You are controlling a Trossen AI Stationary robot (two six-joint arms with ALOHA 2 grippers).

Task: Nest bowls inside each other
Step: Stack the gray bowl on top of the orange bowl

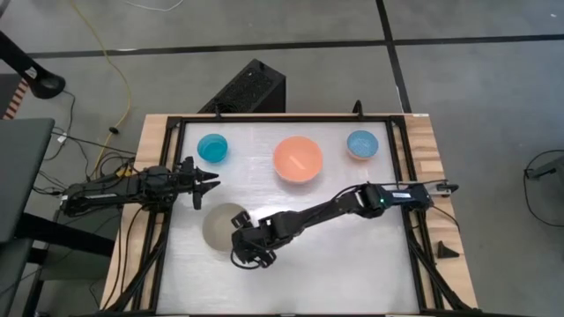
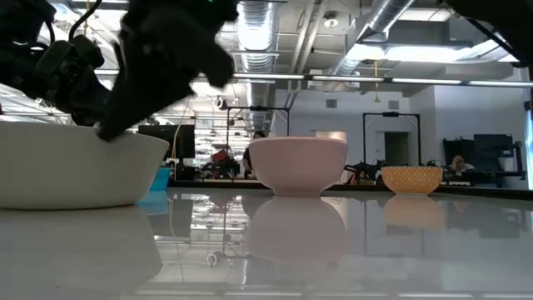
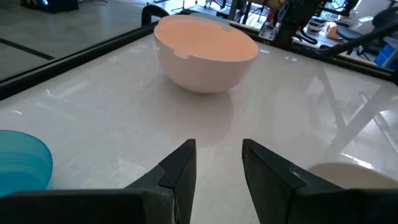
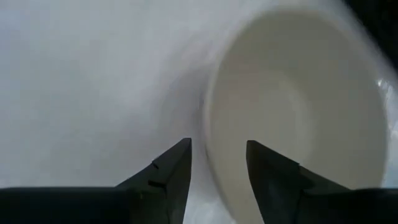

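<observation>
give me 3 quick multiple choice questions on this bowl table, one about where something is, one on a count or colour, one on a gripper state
1. Where is the right gripper?
A. by the cream bowl
B. over the cyan bowl
C. off the table

2. How many bowls show in the high view?
A. two
B. four
C. six

3. How do the right gripper's fingers stand?
A. shut on a bowl
B. open, nothing held
C. shut, nothing held

Key:
1 A, the high view puts it at the cream bowl's edge.
2 B: cream, cyan, salmon-orange bowl, light blue bowl.
3 B, the right wrist view shows a gap between them at the rim.
</observation>
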